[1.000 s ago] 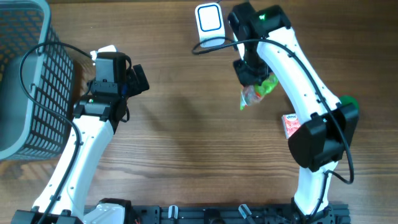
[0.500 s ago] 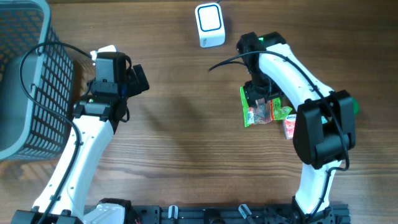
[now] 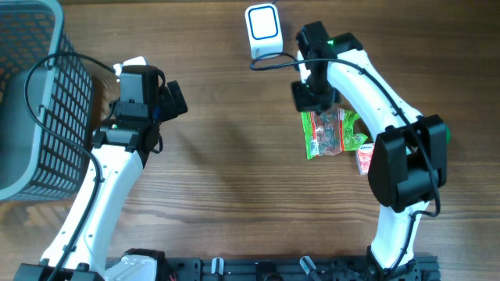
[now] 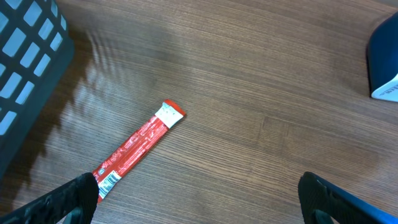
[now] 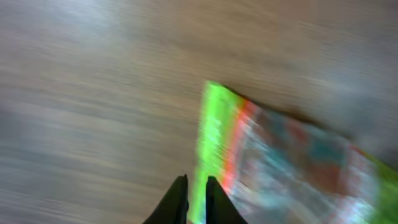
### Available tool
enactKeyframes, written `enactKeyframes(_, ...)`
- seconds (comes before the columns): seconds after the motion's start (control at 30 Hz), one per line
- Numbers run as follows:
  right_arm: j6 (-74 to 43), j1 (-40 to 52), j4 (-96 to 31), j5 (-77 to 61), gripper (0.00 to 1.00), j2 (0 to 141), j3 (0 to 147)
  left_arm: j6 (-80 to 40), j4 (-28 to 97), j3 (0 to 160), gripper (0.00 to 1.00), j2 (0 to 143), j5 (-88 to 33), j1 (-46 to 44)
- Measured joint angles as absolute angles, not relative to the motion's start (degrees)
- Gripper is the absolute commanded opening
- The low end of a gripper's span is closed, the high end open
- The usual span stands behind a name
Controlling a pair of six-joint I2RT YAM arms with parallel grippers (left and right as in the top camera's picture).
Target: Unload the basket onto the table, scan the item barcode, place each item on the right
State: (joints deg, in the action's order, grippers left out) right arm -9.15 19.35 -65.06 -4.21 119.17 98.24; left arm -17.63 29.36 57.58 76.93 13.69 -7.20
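A green snack packet (image 3: 332,133) lies flat on the wooden table, right of centre. My right gripper (image 3: 314,105) hovers at the packet's upper left edge, jaws drawn together to a thin slit with nothing clamped. In the blurred right wrist view the right gripper (image 5: 196,179) points over the packet's (image 5: 280,155) green border. The white, blue-rimmed scanner (image 3: 263,31) stands at the back, just left of that arm. My left gripper (image 4: 196,190) is wide open above bare wood, with a red stick packet (image 4: 140,146) beside its left fingertip (image 4: 78,190).
A grey mesh basket (image 3: 39,101) fills the far left, and its wall (image 4: 25,37) shows in the left wrist view. A small red box (image 3: 364,158) lies to the lower right of the green packet. A blue and white object (image 4: 385,62) is at the left wrist view's right edge.
The right gripper carried the green packet down from near the scanner, let it go flat on the table, then closed and moved back up to its upper edge. The left arm stayed still.
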Motion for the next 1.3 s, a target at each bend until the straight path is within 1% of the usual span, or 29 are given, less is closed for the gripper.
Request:
enactKeyframes(0.17,-12.19,19.66,-56.51,-7.29,0.13,119.15,92.44,-17.63,29.39,57.58,1.0,76.93,13.69,-7.2)
enactKeyframes(0.27,-12.8,19.79,-55.0,-6.0,0.12,119.15,87.2,-17.63,29.41,57.58,1.0,76.93,13.69,-7.2)
enactKeyframes(0.4,-13.8,19.79,-57.21,-0.49,0.11,119.15,83.33,-17.63,29.36,57.58,1.0,76.93,13.69,-7.2)
enactKeyframes(0.53,-15.4,19.4,-62.35,7.46,0.1,119.15,82.81,-17.63,29.36,57.58,1.0,76.93,13.69,-7.2)
enactKeyframes(0.67,-16.45,18.2,-63.7,12.47,0.11,119.15,82.72,-17.63,29.36,57.58,1.0,76.93,13.69,-7.2)
enactKeyframes(0.87,-14.5,18.04,-63.88,12.12,0.17,119.15,82.98,-17.63,29.36,57.58,1.0,76.93,13.69,-7.2)
enactKeyframes(0.93,-13.08,18.33,-63.83,10.04,0.2,119.15,83.68,-17.63,29.39,57.58,1.0,76.93,13.69,-7.2)
enactKeyframes(1.0,-10.9,18.59,-62.85,6.28,0.33,118.58,84.51,-17.63,29.39,57.58,1.0,76.93,13.69,-7.2)
enactKeyframes(1.03,-9.58,18.68,-61.8,3.97,0.47,117.93,84.66,-17.63,29.39,57.58,1.0,76.93,13.69,-7.2)
enactKeyframes(1.07,-9.08,18.72,-61.01,1.87,0.64,117.21,84.77,-17.63,29.39,57.58,1.0,76.93,13.69,-7.2)
enactKeyframes(1.1,-7.88,18.83,-59.7,-0.89,1.0,116.09,84.86,-17.63,29.39,57.58,1.0,76.93,13.69,-7.2)
enactKeyframes(1.17,-6.92,18.98,-57.76,-5.13,1.0,113.89,85.27,-17.63,29.39,57.58,1.0,76.93,13.69,-7.2)
enactKeyframes(1.3,-5.87,19.05,-56.14,-9.04,0.99,112.44,86.15,-17.63,29.39,57.58,1.0,76.93,13.69,-7.2)
